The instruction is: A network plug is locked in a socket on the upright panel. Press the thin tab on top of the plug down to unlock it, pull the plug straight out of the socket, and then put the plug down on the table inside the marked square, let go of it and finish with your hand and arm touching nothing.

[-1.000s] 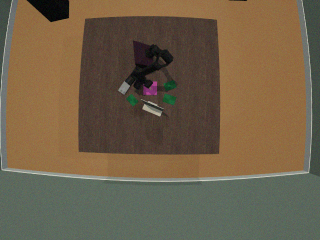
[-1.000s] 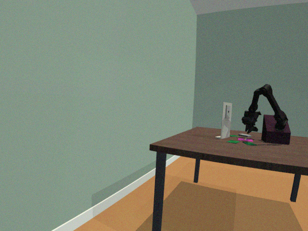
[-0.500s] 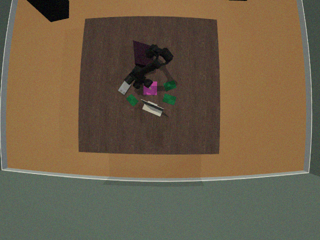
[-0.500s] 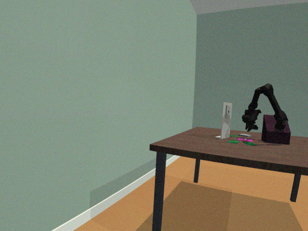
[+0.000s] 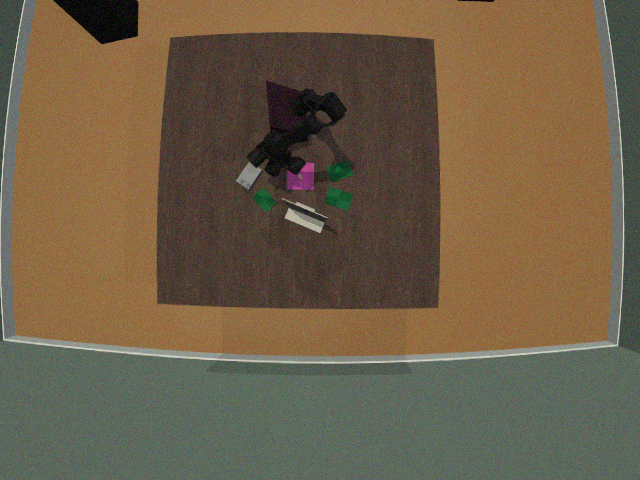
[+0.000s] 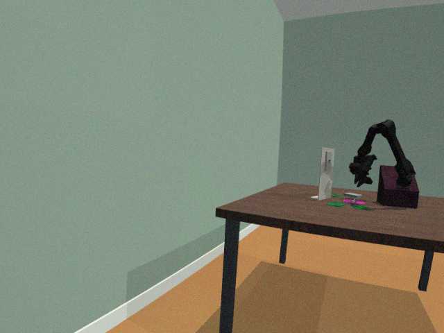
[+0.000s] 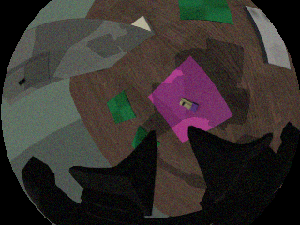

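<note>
The small network plug, beige with a blue-purple end, lies on the magenta marked square. In the wrist view it is well inside the square's edges. My gripper is partly open with nothing between its fingers. It hangs above the table, apart from the plug and the panel. The upright white panel stands beyond the square, its socket facing the arm's side with no plug in it. The state of the plug's tab is too small to tell.
Green patches lie around the square. A flat light-grey block lies to its left in the overhead view. The arm stands on a dark purple base block.
</note>
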